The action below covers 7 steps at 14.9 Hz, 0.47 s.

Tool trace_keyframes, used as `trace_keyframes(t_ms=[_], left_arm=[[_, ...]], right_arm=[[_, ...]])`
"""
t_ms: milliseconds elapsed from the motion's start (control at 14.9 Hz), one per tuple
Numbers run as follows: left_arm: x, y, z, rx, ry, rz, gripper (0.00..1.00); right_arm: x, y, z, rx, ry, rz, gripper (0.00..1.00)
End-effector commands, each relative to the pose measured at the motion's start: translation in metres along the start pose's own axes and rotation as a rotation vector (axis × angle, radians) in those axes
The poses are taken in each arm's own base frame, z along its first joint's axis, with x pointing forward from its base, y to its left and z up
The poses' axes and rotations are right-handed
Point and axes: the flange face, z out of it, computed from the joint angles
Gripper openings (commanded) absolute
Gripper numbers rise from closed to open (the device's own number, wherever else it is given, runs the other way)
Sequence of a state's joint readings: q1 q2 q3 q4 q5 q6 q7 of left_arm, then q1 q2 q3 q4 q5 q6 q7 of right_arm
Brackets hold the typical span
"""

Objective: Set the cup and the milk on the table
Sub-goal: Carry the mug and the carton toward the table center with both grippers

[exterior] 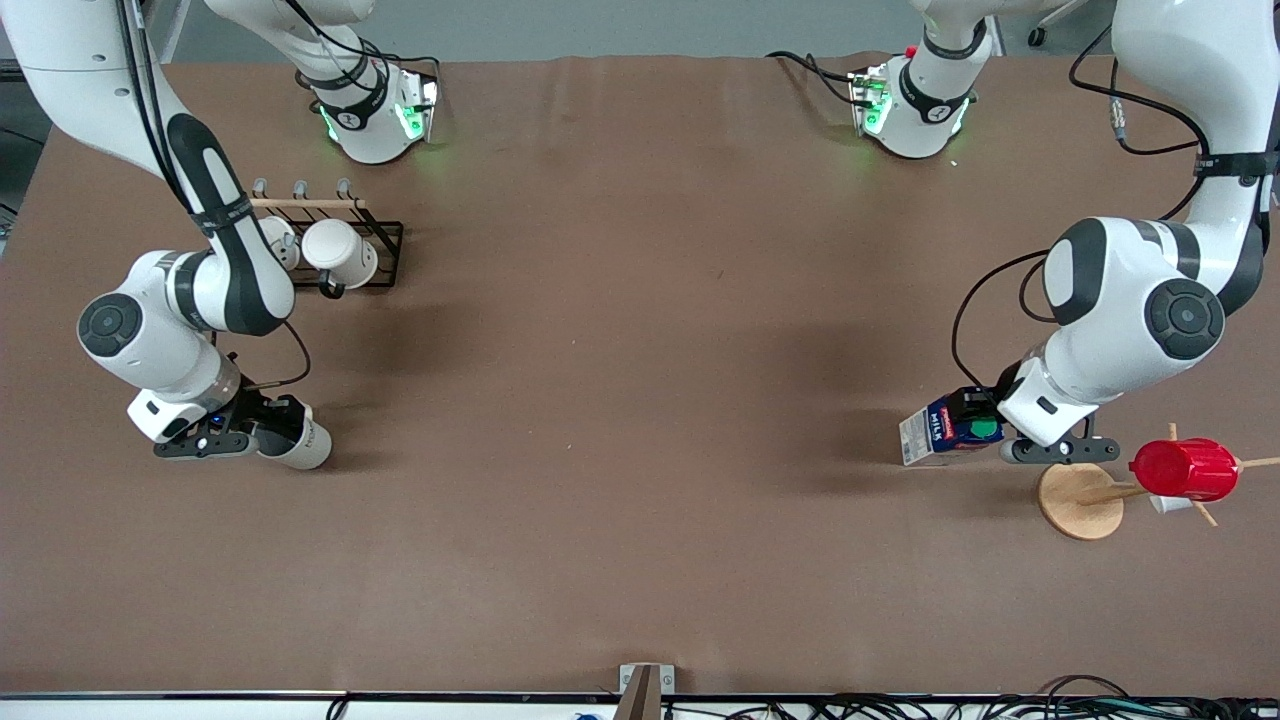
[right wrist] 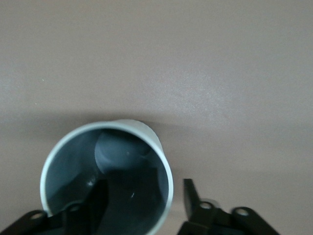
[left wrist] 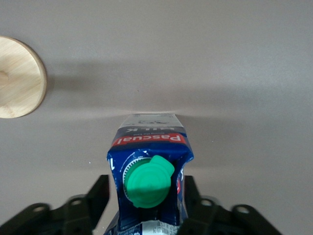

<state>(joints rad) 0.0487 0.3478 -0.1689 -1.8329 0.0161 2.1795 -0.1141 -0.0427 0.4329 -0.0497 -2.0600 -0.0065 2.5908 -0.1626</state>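
Note:
The cup [exterior: 303, 443], off-white with a grey inside, stands upright on the brown table [exterior: 640, 350] toward the right arm's end. My right gripper [exterior: 272, 428] is open at its rim. In the right wrist view the gripper [right wrist: 143, 200] has one finger inside the cup [right wrist: 122, 147] and the other outside, clear of the rim. The blue and white milk [exterior: 938, 436] with its green cap stands on the table toward the left arm's end. My left gripper [exterior: 972, 428] is open around its top. In the left wrist view the gripper [left wrist: 144, 196] has a finger on each side of the milk [left wrist: 149, 139], with a small gap on one side.
A black wire rack [exterior: 385, 235] with two white mugs stands farther from the front camera than the cup. A wooden mug tree with a round base [exterior: 1075, 500] carries a red cup [exterior: 1185, 468] beside the milk. The base also shows in the left wrist view [left wrist: 19, 78].

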Motion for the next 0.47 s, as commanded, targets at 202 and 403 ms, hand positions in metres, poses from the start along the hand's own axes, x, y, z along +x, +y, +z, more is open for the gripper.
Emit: trace_keyframes(t_ms=[202,403], left_arm=[[-0.004,0.015,-0.023,0.006,0.033,0.025,0.41],[-0.003,0.02,-0.043,0.005,0.066,0.033,0.41]], right_arm=[[0.003,0.004,-0.008,0.005,0.016,0.03,0.0],[0.011,0.002,-0.015,0.008,0.034,0.112,0.0]])
